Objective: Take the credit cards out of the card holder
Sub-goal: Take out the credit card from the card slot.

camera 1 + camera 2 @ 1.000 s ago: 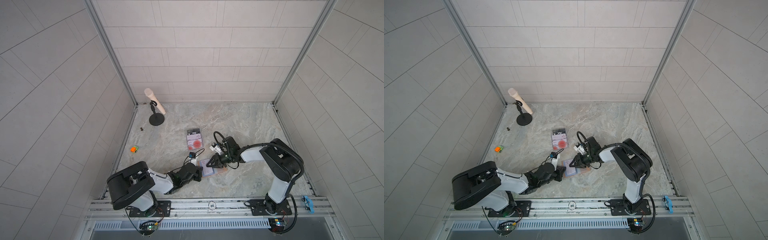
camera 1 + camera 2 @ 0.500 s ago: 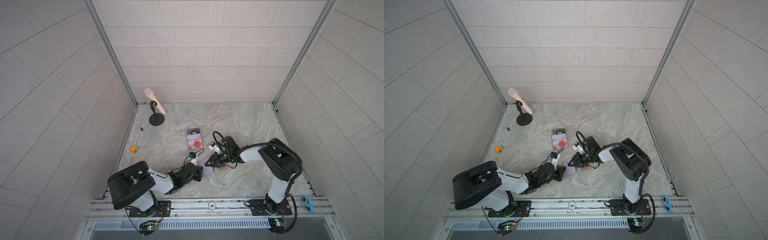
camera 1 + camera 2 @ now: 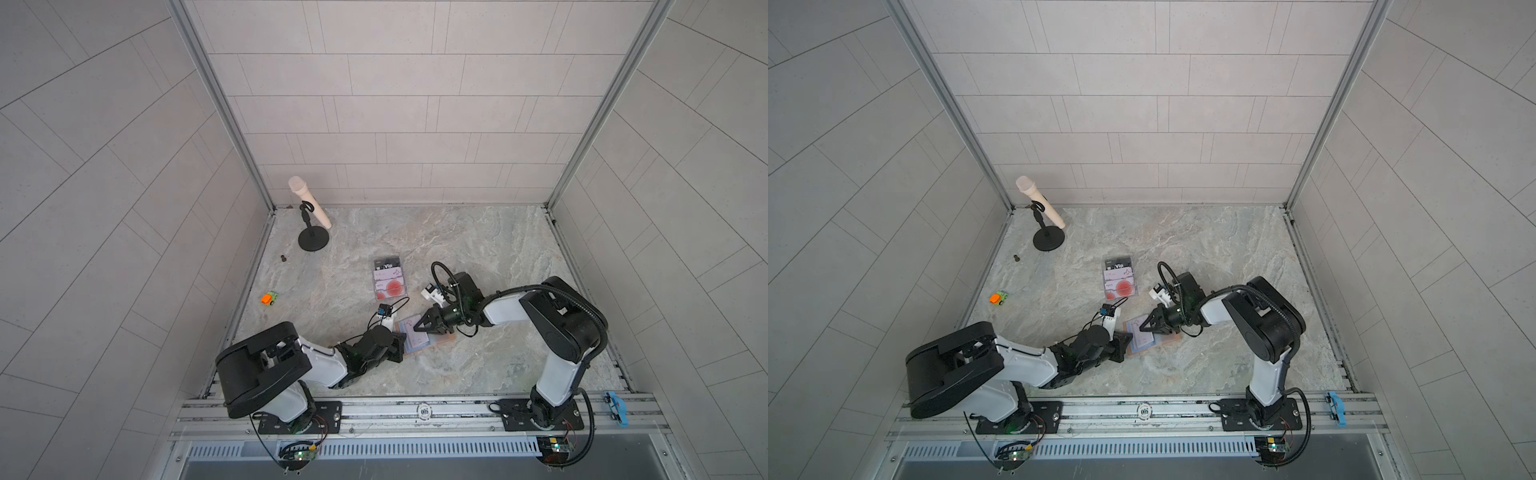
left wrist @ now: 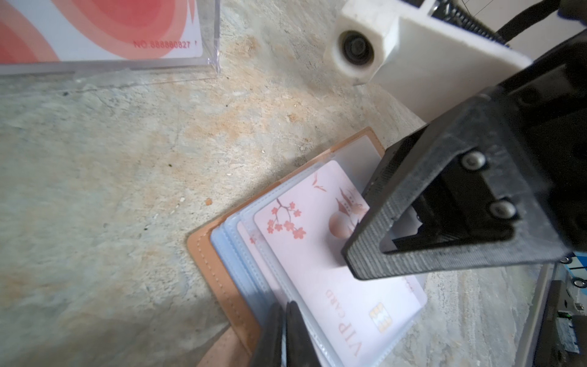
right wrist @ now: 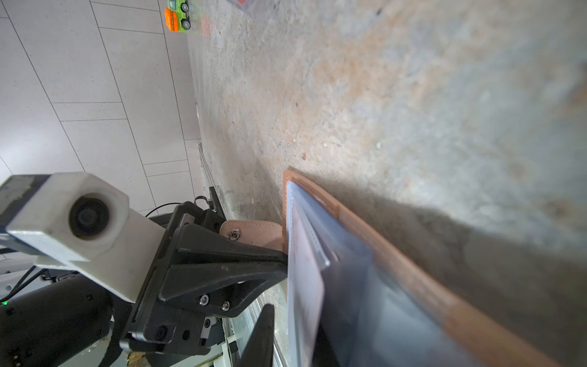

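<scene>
Starting far left: the toy car and the microphone on its stand sit well apart from the action, no trouble there; on to the left claw, low on the bench, jaws pinched shut on the near edge of the card holder, pinning it flat; the holder lies open between the two arms, its clear sleeves fanned, and the pink card sits in the top one.

Here is what matters: the card's long axis runs across the line joining the two claws, so the left claw has one long edge and the right claw reaches in over the opposite one; the right arm is plainly the one to pull; its jaws are narrow, tips down on the card face; from its own wrist view the sleeve edge stands just beside one finger, but whether it truly grips the card I cannot tell.

Around it, the clear case of cards lies near, further from the rail; I judge a pull toward the right arm's side clears it; the tight spot is the two claws, close together over one small holder.
</scene>
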`<control>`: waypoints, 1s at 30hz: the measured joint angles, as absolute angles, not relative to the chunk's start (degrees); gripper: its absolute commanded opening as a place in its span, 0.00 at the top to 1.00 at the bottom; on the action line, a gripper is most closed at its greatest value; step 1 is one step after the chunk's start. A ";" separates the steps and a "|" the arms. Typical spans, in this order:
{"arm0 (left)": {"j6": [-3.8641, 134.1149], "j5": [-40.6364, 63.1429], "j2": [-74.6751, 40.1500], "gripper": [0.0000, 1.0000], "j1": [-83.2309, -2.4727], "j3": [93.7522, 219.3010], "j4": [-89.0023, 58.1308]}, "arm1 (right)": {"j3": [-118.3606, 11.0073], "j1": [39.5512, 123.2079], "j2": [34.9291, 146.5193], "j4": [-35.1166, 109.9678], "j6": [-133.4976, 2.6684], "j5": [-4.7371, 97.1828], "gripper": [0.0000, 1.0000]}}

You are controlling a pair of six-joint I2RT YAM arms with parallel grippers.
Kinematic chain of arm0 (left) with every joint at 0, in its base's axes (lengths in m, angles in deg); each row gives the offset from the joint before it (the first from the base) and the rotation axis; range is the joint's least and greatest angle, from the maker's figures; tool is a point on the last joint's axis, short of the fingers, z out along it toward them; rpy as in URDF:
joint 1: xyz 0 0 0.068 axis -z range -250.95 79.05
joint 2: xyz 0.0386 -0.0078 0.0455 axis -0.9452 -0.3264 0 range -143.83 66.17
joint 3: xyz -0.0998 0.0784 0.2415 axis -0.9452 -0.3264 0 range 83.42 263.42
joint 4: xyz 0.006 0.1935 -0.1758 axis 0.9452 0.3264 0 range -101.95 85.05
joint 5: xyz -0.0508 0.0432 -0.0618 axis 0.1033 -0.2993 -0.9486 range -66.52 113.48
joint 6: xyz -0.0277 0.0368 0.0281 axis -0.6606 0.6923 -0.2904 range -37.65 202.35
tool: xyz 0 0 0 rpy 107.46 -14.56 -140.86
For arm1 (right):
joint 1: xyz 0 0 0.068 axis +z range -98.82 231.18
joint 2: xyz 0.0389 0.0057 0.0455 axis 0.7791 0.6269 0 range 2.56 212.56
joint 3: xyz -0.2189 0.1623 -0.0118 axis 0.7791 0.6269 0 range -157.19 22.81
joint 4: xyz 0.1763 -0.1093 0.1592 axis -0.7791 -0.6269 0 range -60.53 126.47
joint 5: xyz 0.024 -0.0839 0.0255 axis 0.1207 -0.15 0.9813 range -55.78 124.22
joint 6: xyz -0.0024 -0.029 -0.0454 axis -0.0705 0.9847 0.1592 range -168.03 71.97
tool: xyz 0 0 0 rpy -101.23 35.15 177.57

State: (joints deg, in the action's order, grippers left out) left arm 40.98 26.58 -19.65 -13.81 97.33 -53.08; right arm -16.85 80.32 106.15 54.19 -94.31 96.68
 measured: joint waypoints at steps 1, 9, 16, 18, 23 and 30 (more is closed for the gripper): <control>40.98 26.60 -19.65 0.89 -13.78 97.33 -53.06 | -16.78 80.13 106.09 54.15 -94.22 96.77 0.82; 40.98 26.84 -19.63 0.89 -13.63 97.60 -52.60 | -16.23 78.33 105.93 53.32 -93.09 97.07 0.84; 40.98 27.01 -19.63 0.88 -13.54 97.92 -52.03 | -16.17 76.74 104.51 51.39 -91.49 97.16 0.88; 41.00 27.01 -19.63 0.88 -13.54 97.97 -51.96 | -16.10 76.04 104.03 50.63 -91.08 97.20 0.90; 41.00 26.99 -19.61 0.88 -13.54 98.03 -51.85 | -16.06 74.58 102.59 47.87 -89.31 96.92 0.93; 41.02 26.79 -18.96 0.84 -13.52 98.27 -50.70 | -16.06 73.37 98.52 41.93 -85.92 94.43 0.98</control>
State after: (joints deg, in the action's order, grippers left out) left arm 41.02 26.79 -18.96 -13.52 98.27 -50.70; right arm -16.06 73.37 98.52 41.93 -85.92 94.43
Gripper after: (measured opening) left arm 0.145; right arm 0.059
